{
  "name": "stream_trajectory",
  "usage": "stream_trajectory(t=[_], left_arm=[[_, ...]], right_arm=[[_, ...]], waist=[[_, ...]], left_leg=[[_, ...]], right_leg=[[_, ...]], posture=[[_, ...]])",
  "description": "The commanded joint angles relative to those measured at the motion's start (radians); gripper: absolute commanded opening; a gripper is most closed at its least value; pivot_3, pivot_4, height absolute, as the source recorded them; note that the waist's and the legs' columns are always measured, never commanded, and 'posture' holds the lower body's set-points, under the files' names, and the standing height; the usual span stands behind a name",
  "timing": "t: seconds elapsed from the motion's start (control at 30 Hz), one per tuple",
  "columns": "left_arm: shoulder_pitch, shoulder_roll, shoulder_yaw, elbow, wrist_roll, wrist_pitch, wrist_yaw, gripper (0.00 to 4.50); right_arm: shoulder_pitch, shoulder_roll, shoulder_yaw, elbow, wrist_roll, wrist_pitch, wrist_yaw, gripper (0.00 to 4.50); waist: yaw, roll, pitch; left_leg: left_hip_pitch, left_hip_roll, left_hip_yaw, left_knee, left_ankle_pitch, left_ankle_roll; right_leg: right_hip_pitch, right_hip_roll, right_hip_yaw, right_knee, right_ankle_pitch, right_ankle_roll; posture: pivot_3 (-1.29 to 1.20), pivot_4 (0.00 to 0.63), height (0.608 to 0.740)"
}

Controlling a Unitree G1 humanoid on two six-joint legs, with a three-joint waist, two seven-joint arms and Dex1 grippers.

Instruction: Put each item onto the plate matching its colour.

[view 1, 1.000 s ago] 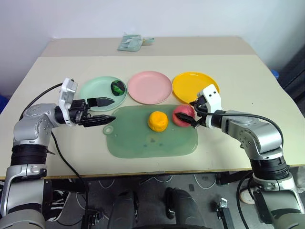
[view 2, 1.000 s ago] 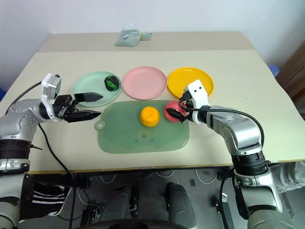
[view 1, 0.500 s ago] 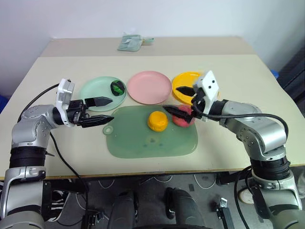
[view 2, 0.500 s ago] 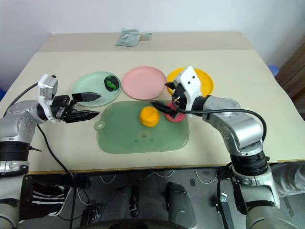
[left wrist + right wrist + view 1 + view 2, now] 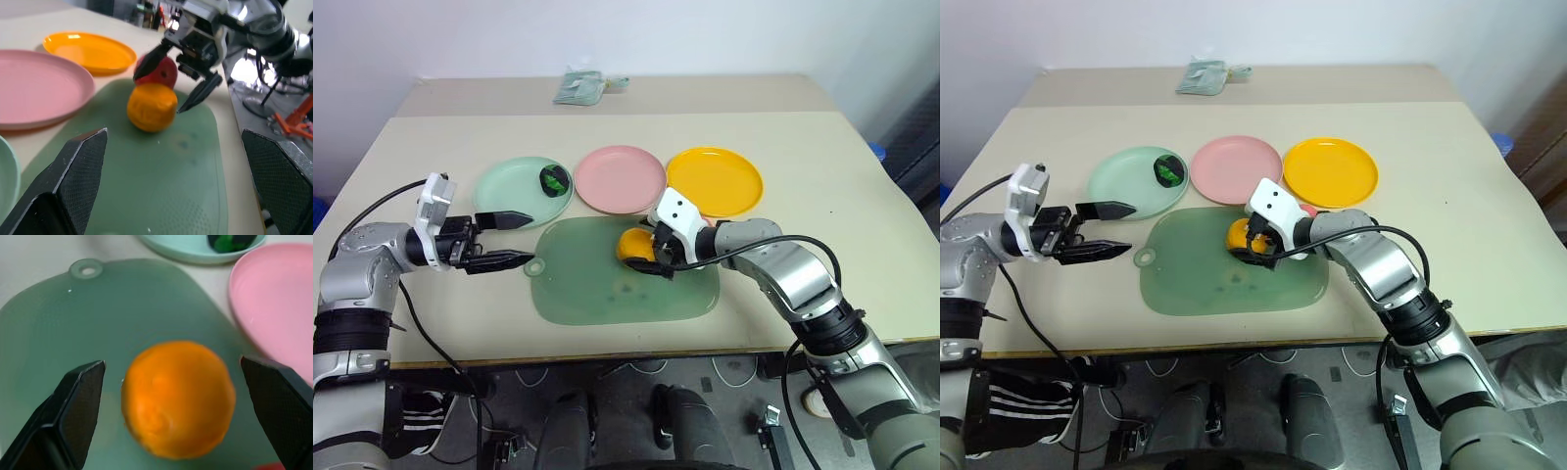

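A bumpy orange item [image 5: 632,243] lies on the green cutting mat [image 5: 607,294]. My right gripper [image 5: 646,253] is open and its black fingers [image 5: 73,406] stand on either side of the orange item, apart from it. The red item [image 5: 161,73] sits just to the right of the orange one, mostly hidden by my right hand in the eye views. A dark green item [image 5: 554,178] rests on the mint green plate [image 5: 509,186]. The pink plate [image 5: 622,178] and the yellow plate [image 5: 715,181] are bare. My left gripper [image 5: 530,238] hovers open and empty at the mat's left end.
A pale green packet [image 5: 579,86] lies at the far edge of the table. The three plates stand in a row behind the mat. Bare tabletop stretches to the right of the yellow plate and in front of the mat.
My right gripper swung left from the red item, rolled, and came down around the orange item. The left gripper drew slightly back to the left, still open.
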Motion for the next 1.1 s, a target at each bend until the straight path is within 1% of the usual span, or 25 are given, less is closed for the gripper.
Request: stream_trajectory(t=[0.03, 0.13, 0.23, 0.27, 0.3, 0.33, 0.37, 0.47, 0.53, 0.57, 0.67, 0.77, 0.87, 0.9, 0.97, 1.0, 1.07, 1.1], left_arm=[[0.005, 0.016, 0.018, -0.041, -0.005, -0.014, 0.004, 4.45], [0.011, 0.012, 0.022, -0.053, -0.010, -0.012, 0.012, 4.45], [0.008, 0.007, 0.023, -0.052, -0.008, -0.020, 0.020, 4.50], [0.007, 0.006, 0.022, -0.051, -0.008, -0.022, 0.022, 4.50], [0.003, 0.005, 0.023, -0.050, -0.011, -0.020, 0.024, 4.50], [-0.001, 0.003, 0.024, -0.049, -0.014, -0.017, 0.027, 4.50], [-0.004, 0.002, 0.025, -0.049, -0.017, -0.015, 0.029, 4.50], [-0.022, -0.015, 0.036, -0.040, -0.033, -0.006, 0.049, 4.50], [-0.039, -0.031, 0.044, -0.032, -0.042, -0.007, 0.068, 4.50], [-0.053, -0.046, 0.050, -0.023, -0.040, -0.022, 0.087, 4.50], [-0.090, -0.079, 0.057, 0.002, -0.030, -0.047, 0.139, 4.50], [-0.130, -0.124, 0.053, 0.046, 0.015, -0.099, 0.242, 4.50], [-0.126, -0.161, 0.027, 0.015, 0.033, -0.079, 0.311, 4.50], [-0.123, -0.170, 0.027, 0.002, 0.026, -0.064, 0.322, 4.50], [-0.120, -0.184, 0.031, -0.013, 0.028, -0.063, 0.348, 4.50], [-0.115, -0.186, 0.029, -0.025, 0.027, -0.057, 0.350, 4.50], [-0.110, -0.186, 0.030, -0.037, 0.025, -0.058, 0.350, 4.50], [-0.110, -0.186, 0.032, -0.039, 0.022, -0.056, 0.351, 4.50]], right_arm=[[-0.031, 0.012, -0.005, 0.013, -0.026, -0.005, 0.008, 4.50], [-0.028, 0.006, 0.021, 0.032, -0.061, -0.018, 0.022, 4.50], [-0.015, 0.016, 0.027, 0.046, -0.069, -0.020, 0.036, 3.65], [-0.013, 0.017, 0.026, 0.047, -0.074, -0.022, 0.037, 3.21], [-0.016, 0.025, 0.011, 0.044, -0.070, -0.019, 0.031, 2.90], [-0.025, 0.042, -0.024, 0.036, -0.052, -0.012, 0.019, 2.86], [-0.036, 0.067, -0.070, 0.024, -0.017, 0.005, 0.009, 2.86], [-0.107, 0.185, -0.285, -0.002, 0.160, 0.092, -0.041, 2.86], [-0.157, 0.235, -0.394, 0.038, 0.201, 0.098, -0.112, 2.86], [-0.179, 0.234, -0.424, 0.090, 0.172, 0.064, -0.157, 2.86], [-0.220, 0.190, -0.429, 0.255, 0.032, -0.075, -0.268, 2.86], [-0.256, 0.139, -0.425, 0.477, -0.093, -0.217, -0.387, 2.86], [-0.254, 0.127, -0.404, 0.657, -0.149, -0.376, -0.384, 2.86], [-0.254, 0.130, -0.402, 0.706, -0.158, -0.416, -0.379, 2.86], [-0.252, 0.130, -0.390, 0.790, -0.185, -0.466, -0.370, 2.86], [-0.254, 0.136, -0.398, 0.817, -0.175, -0.475, -0.353, 2.86], [-0.257, 0.144, -0.407, 0.845, -0.160, -0.484, -0.321, 3.87], [-0.259, 0.146, -0.409, 0.852, -0.161, -0.496, -0.316, 4.22]], waist=[[0.001, 0.000, 0.000], [0.001, 0.000, 0.000], [0.000, 0.000, 0.000], [0.000, 0.000, 0.000], [0.000, 0.000, 0.000], [0.000, 0.000, 0.000], [0.000, 0.000, 0.000], [0.001, 0.000, 0.000], [0.001, 0.000, 0.000], [0.003, 0.000, 0.000], [0.009, -0.003, -0.002], [0.009, -0.003, -0.002], [-0.003, -0.002, -0.001], [-0.008, -0.002, -0.001], [-0.017, -0.002, -0.001], [-0.024, -0.002, -0.001], [-0.032, -0.001, -0.001], [-0.033, -0.001, -0.001]], left_leg=[[0.000, 0.000, 0.000, 0.000, 0.000, 0.000], [0.000, 0.000, 0.000, 0.000, 0.000, 0.000], [0.000, 0.000, 0.000, 0.000, 0.000, 0.000], [0.000, 0.000, 0.000, 0.000, 0.000, 0.000], [0.000, 0.000, 0.000, 0.000, 0.000, 0.000], [0.000, 0.000, 0.000, 0.000, 0.000, 0.000], [0.000, 0.000, 0.000, 0.000, 0.000, 0.000], [0.000, 0.000, 0.000, 0.000, 0.000, 0.000], [-0.001, 0.000, 0.001, 0.000, 0.000, 0.000], [-0.001, 0.000, 0.001, 0.000, 0.000, -0.001], [0.000, 0.000, 0.000, 0.000, 0.000, -0.001], [0.000, -0.002, 0.000, 0.000, 0.000, -0.001], [-0.001, -0.002, 0.002, -0.001, 0.000, -0.001], [-0.001, -0.002, 0.002, -0.002, 0.000, 0.000], [-0.001, -0.001, 0.003, -0.003, 0.000, 0.000], [-0.001, -0.001, 0.004, -0.003, 0.000, 0.000], [-0.001, -0.001, 0.004, -0.003, 0.001, -0.001], [-0.001, 0.000, 0.004, -0.003, 0.001, -0.001]], right_leg=[[0.000, 0.000, 0.000, 0.000, 0.000, 0.000], [0.000, 0.000, 0.000, 0.000, 0.000, 0.000], [0.000, 0.000, 0.000, 0.000, 0.000, 0.000], [0.000, 0.000, 0.000, 0.000, 0.000, 0.000], [0.000, 0.000, 0.000, 0.000, 0.000, 0.000], [0.000, 0.000, 0.000, 0.000, 0.000, 0.000], [0.000, 0.000, 0.000, 0.000, 0.000, 0.000], [-0.001, 0.000, 0.000, 0.001, 0.000, 0.000], [-0.002, 0.000, 0.000, 0.002, 0.000, 0.001], [-0.002, 0.000, 0.000, 0.003, 0.001, 0.001], [-0.001, 0.000, 0.000, 0.004, 0.000, 0.001], [0.000, -0.002, 0.000, 0.002, 0.000, 0.000], [-0.001, -0.001, 0.001, 0.002, 0.001, 0.001], [-0.002, -0.001, 0.002, 0.002, 0.002, 0.004], [-0.005, 0.001, 0.004, 0.003, 0.003, 0.004], [-0.006, 0.001, 0.004, 0.005, 0.002, 0.004], [-0.008, 0.001, 0.004, 0.008, 0.002, 0.004], [-0.009, 0.001, 0.005, 0.008, 0.002, 0.004]], posture=[[0.00, 0.150, 0.740], [0.00, 0.150, 0.740], [0.00, 0.150, 0.740], [0.00, 0.150, 0.740], [0.00, 0.150, 0.740], [0.00, 0.150, 0.740], [0.00, 0.150, 0.740], [0.00, 0.150, 0.740], [0.00, 0.150, 0.740], [0.00, 0.150, 0.740], [0.00, 0.150, 0.740], [0.00, 0.150, 0.740], [0.00, 0.150, 0.740], [0.00, 0.150, 0.740], [0.00, 0.150, 0.740], [0.00, 0.150, 0.740], [0.00, 0.150, 0.740], [0.00, 0.150, 0.740]])
